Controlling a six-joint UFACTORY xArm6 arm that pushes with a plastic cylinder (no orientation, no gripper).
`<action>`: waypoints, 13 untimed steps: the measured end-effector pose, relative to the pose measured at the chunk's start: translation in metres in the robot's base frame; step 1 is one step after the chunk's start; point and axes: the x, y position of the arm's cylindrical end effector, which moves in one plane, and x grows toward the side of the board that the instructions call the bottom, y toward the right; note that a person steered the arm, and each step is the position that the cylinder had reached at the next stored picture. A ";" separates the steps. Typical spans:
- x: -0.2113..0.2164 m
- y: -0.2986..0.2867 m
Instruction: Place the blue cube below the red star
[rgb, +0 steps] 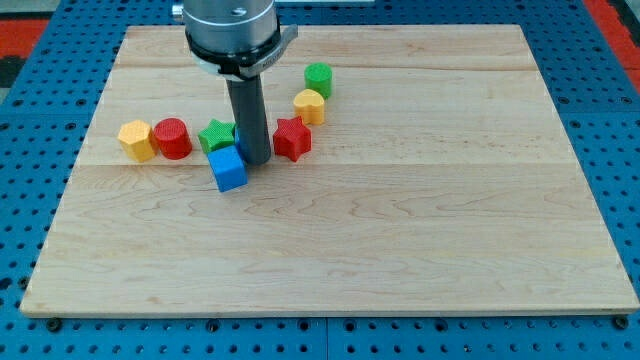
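Note:
The blue cube (228, 168) lies left of the board's middle, just below the green star (216, 135). The red star (292, 139) lies to the cube's upper right. My tip (254, 160) stands between them, touching or nearly touching the blue cube's right side and a short way left of the red star. The rod rises from there to the arm's grey head at the view's top.
A red cylinder (172, 138) and a yellow block (136, 140) lie left of the green star. A yellow block (310, 106) and a green cylinder (318, 79) lie above and right of the red star. The wooden board (400, 230) sits on a blue pegboard.

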 end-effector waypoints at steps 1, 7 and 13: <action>-0.005 0.027; 0.018 -0.047; 0.022 -0.053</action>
